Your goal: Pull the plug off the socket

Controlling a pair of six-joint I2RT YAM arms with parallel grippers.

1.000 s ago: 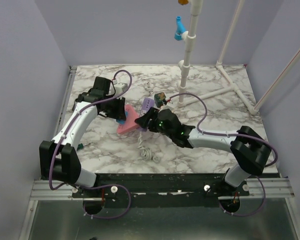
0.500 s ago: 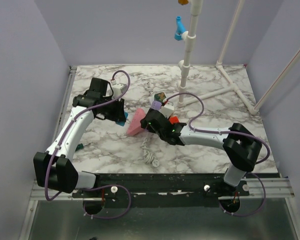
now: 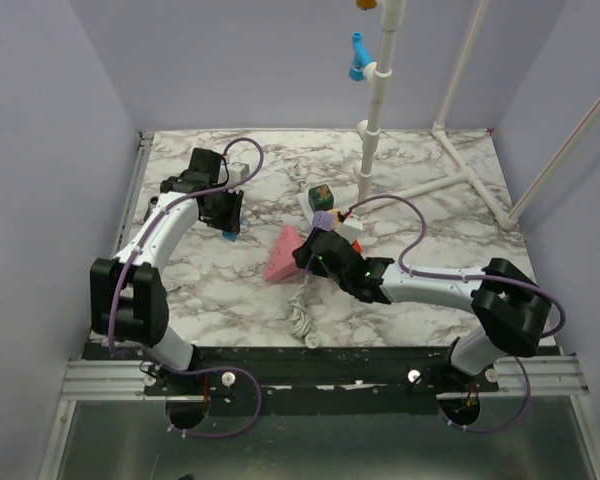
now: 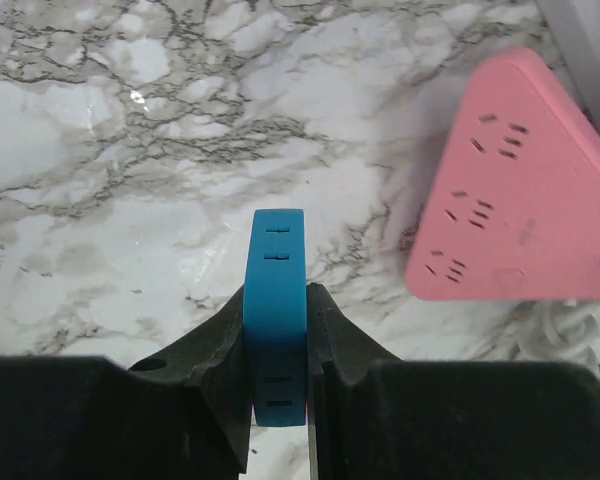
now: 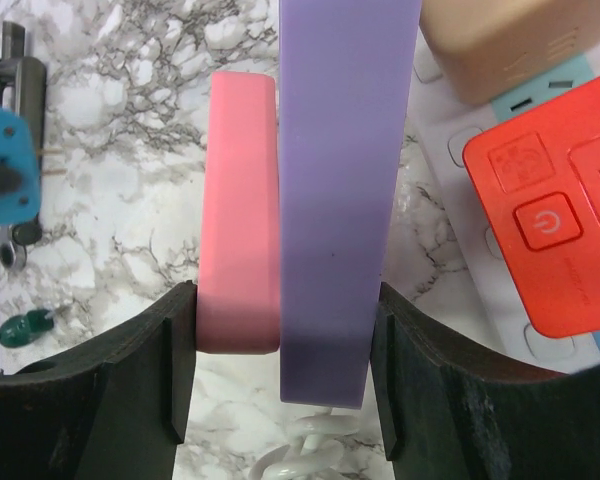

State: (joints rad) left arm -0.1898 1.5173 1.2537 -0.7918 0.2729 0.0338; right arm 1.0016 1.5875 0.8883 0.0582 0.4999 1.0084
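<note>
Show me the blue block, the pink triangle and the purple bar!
blue block (image 4: 276, 270): left wrist view, upper part of its narrow face.
pink triangle (image 4: 520, 190): left wrist view, middle of its holed face.
purple bar (image 5: 345, 150): right wrist view, middle of its face.

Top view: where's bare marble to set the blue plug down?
Free: right side, between PVC frame and right arm; near left, between left arm and pink triangular strip. Crowded: centre, where pink strip, purple bar, socket and coiled cord bunch around the right end effector.
</note>
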